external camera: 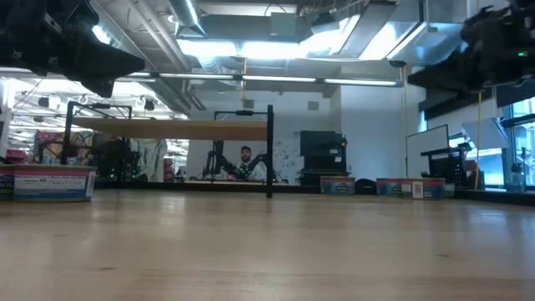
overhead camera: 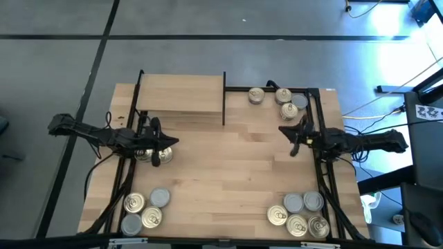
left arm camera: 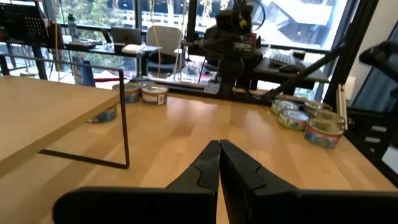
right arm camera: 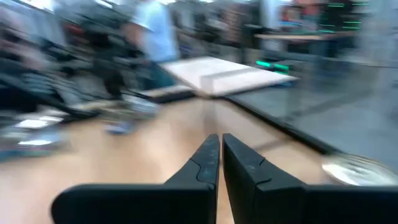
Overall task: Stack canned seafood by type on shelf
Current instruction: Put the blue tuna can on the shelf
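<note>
High view: both arms hover empty, left gripper [overhead camera: 166,143] and right gripper [overhead camera: 289,138] closed, the shelf [overhead camera: 181,95] bare at the far edge, left of centre. The canned seafood [overhead camera: 278,99] sits in corner clusters; sorting appears unstarted, and next comes opening over a tin.

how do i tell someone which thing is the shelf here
Look at the far edge of the big wooden tabletop, left of centre in the high view. The shelf is the light wood rectangular board raised on thin black metal legs. Unlike the tabletop, it stands clear above the surface and holds no round metal tins.
</note>
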Tool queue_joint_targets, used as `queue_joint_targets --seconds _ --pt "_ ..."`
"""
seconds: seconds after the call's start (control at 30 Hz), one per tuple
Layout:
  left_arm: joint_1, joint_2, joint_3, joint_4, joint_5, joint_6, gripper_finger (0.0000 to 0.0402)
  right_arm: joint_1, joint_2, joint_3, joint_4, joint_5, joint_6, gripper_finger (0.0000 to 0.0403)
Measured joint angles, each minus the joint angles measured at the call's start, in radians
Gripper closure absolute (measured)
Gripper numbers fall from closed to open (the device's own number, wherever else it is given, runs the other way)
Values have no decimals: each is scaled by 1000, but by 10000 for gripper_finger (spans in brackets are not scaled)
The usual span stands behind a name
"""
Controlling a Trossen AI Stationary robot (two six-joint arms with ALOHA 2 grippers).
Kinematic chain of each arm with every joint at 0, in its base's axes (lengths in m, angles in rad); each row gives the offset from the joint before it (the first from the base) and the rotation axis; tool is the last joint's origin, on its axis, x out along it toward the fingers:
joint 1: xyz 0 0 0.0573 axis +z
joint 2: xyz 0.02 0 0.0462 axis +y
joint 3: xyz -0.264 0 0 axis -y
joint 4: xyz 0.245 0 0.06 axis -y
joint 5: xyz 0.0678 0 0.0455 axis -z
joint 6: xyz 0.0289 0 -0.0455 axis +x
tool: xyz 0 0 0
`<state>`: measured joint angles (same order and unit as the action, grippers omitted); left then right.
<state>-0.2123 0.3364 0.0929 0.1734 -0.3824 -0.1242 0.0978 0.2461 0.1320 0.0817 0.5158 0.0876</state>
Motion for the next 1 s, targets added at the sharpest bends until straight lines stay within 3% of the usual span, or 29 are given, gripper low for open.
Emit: queue_joint_targets --seconds 0.17,0.4,0.5,0.77,1.0 --pt "0 12 0 0 0 0 394 -5 158 96 -137 284 -17 382" --pt "0 12 0 -1 0 1 394 -191 365 229 -301 343 -6 382" --pt "0 12 0 -3 0 1 394 -326 452 275 -326 274 -17 382" --pt "0 12 0 -5 0 1 394 -683 654 338 -397 -32 -21 382" --pt "0 12 0 -5 0 11 394 -838 815 342 -393 -122 -43 382"
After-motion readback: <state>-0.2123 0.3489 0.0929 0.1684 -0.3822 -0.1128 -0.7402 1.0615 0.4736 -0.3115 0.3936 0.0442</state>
